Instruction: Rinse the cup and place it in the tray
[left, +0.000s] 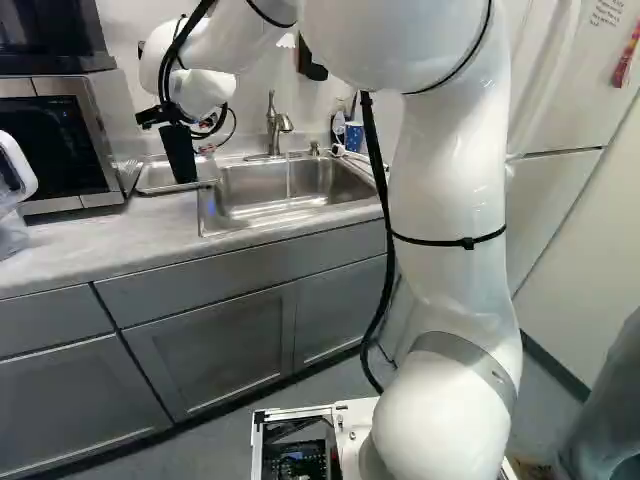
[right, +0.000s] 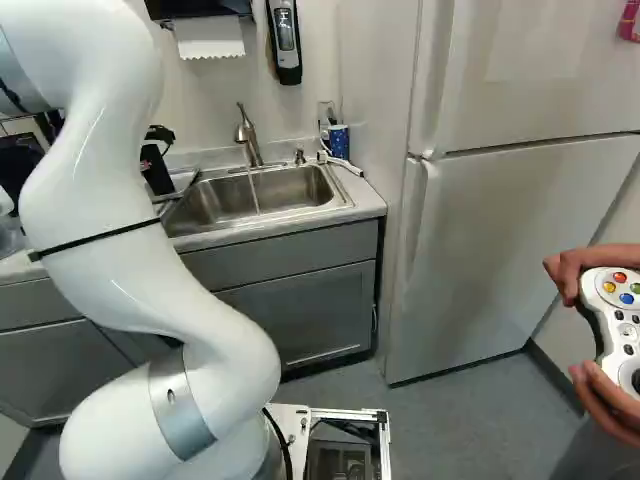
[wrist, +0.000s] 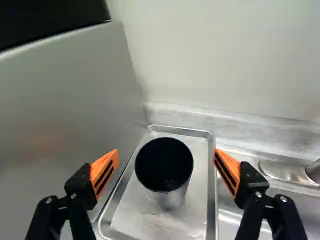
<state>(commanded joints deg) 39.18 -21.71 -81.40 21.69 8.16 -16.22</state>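
Seen from the gripper (wrist: 166, 150), its released fingers are standing apart at the dark cup's (wrist: 164, 166) nine and three o'clock. Cup is sitting upright in the metal tray (wrist: 198, 200), likely light, stiff, slick, its sides offering purchase.

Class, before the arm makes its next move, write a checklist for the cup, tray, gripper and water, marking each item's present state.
1. Cup stands inside the tray: ok.
2. Cup upright, mouth up: ok.
3. Gripper open, with a gap to the cup on both sides: ok.
4. Water off at the faucet: not ok, a stream runs into the sink.
5. Cup rinsed clean inside: cannot tell, the interior is too dark.
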